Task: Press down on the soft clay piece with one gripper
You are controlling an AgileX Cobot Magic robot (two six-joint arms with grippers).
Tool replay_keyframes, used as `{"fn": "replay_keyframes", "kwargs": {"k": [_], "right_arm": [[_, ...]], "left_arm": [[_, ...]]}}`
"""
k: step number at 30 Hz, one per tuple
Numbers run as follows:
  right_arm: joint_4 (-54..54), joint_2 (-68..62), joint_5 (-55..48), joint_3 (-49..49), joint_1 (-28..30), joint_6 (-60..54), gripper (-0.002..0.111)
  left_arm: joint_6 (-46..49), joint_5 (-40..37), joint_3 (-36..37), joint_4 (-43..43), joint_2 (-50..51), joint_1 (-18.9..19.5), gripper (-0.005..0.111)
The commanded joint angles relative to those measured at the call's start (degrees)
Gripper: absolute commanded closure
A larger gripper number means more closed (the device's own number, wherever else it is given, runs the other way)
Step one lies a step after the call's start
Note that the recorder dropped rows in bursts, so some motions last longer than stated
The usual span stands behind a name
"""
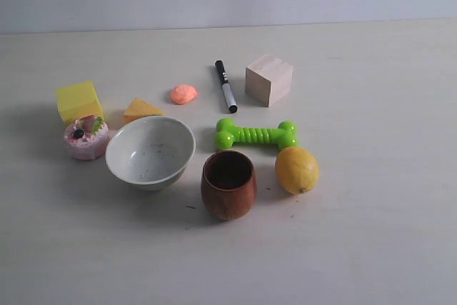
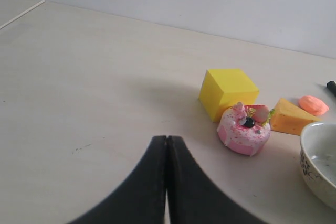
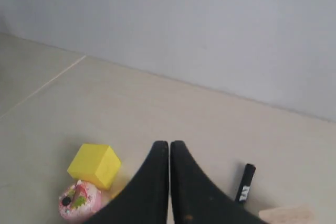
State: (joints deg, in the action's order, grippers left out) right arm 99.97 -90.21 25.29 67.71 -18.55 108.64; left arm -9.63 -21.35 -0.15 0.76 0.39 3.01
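A pale matte table (image 1: 371,248) is recorded as carrying ten items. In the farther row are set a yellow cube (image 1: 79,101), an orange-yellow wedge (image 1: 141,110), the soft clay piece (image 1: 183,93), a black marker (image 1: 226,86) and a wooden cube (image 1: 268,80). In the nearer row are placed a pink cupcake toy (image 1: 86,137), a speckled white bowl (image 1: 151,151), a brown wooden cup (image 1: 228,185), a green bone toy (image 1: 256,135) and a lemon (image 1: 297,170).

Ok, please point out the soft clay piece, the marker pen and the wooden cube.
soft clay piece (image 1: 183,93), exterior view, middle of the blob.
marker pen (image 1: 226,86), exterior view, middle of its barrel.
wooden cube (image 1: 261,87), exterior view, front face.
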Motion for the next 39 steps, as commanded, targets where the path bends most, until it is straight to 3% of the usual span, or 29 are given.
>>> {"fn": "replay_keyframes", "kwargs": {"k": [1,11,27,32,39], "right_arm": [[0.0,-7.6,-2.7,0.3,-1.4,3.8,0.106],[0.0,-13.4,8.8,0.7,-1.4,0.8,0.106],[-8.4,-13.2,7.1,0.7,-1.4,6.6,0.106],[-13.1,-13.2,5.8,0.7,-1.4,-7.1,0.106],[-7.4,-16.3,3.0,7.1,-1.4,-0.3,0.106]], "left_arm": [[0.2,0.0,0.1,-0.4,-0.4,-0.3,0.107],[0.2,0.0,0.1,-0.4,-0.4,-0.3,0.107],[0.2,0.0,0.1,-0.4,-0.4,-0.3,0.107],[0.2,0.0,0.1,-0.4,-0.4,-0.3,0.107],[0.2,0.0,0.1,-0.4,-0.4,-0.3,0.107]]}}
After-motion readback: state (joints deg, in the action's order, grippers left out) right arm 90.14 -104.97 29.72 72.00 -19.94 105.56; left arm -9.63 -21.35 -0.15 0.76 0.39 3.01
